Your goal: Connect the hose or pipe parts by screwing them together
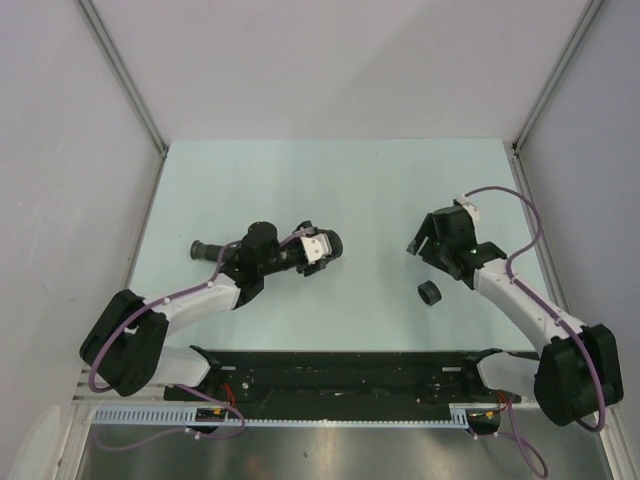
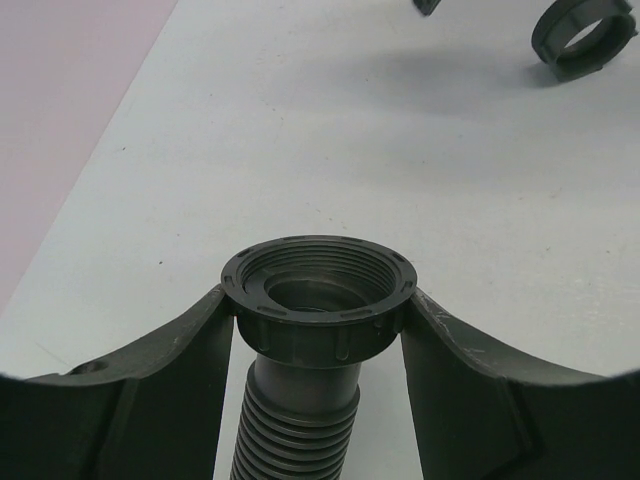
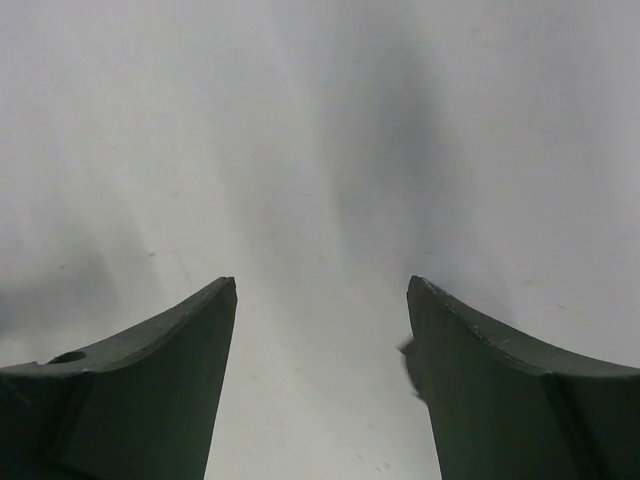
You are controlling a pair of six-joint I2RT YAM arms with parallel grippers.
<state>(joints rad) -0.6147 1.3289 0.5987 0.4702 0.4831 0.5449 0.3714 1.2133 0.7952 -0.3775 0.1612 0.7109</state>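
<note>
- One pale green tabletop (image 1: 330,180) carries everything, with plain walls at its far, left and right edges.
- Two arms stand at the near edge. The left arm (image 1: 190,300) reaches from the near-left corner towards the middle. The right arm (image 1: 520,300) rises from the near-right corner and bends into the right half.
- There are two pincers. The left pincer (image 2: 318,295) is closed on the tube, one finger on each side of the collar. The right pincer (image 3: 320,330) stands wide with only bare tabletop between its fingers. In the top view it is over the right half, about midway between the far and near edges.
- There are two task pieces, one tube and one ring nut, and they are well apart and not joined.
- The tube (image 2: 318,330) is black. It has a wide collared end with raised ribs around the outside and thread inside its open mouth. Below the collar a smooth neck leads into a corrugated body that runs back under the left pincer. In the top view it sits left of the tabletop's centre.
- A dark tubular end (image 1: 205,250) shows past the left wrist, towards the left edge. I cannot tell whether it belongs to the same tube.
- The ring nut (image 1: 429,292) is small, black and ribbed and lies alone on the tabletop. It is nearer the near edge than the right pincer, close to it but not touching and outside its fingers.
</note>
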